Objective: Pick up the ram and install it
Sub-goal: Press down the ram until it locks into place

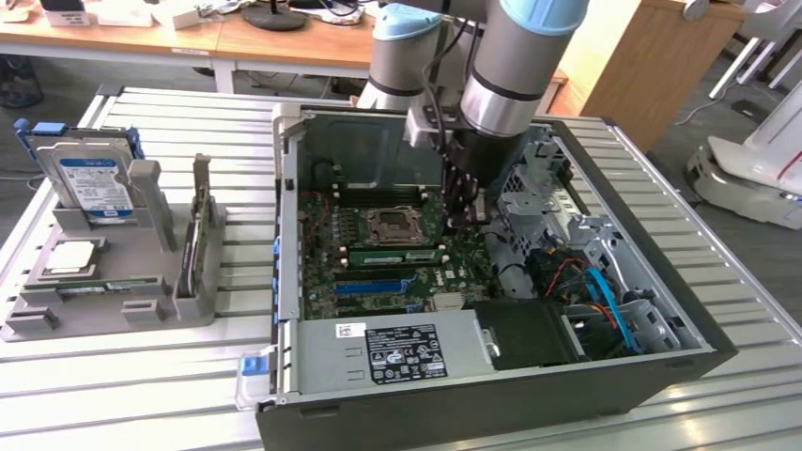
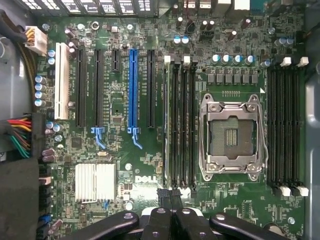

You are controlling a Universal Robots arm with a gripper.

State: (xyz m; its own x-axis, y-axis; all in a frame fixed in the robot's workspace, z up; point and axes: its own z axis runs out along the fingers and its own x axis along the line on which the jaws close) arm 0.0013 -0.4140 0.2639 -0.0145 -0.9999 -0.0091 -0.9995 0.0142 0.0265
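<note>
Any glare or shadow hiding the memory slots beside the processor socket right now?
Exterior view: the arm shades the inside of the open black computer case around the gripper, and the slatted metal table glares at that view's lower right. Wrist view: the green motherboard is evenly lit and the long black memory slots are readable; the silver processor socket frame shines slightly.

Open computer case (image 1: 501,395) on slatted table (image 1: 113,395), parts holder (image 1: 126,282) at exterior view's left, arm (image 1: 514,66) over motherboard (image 1: 376,272).
</note>
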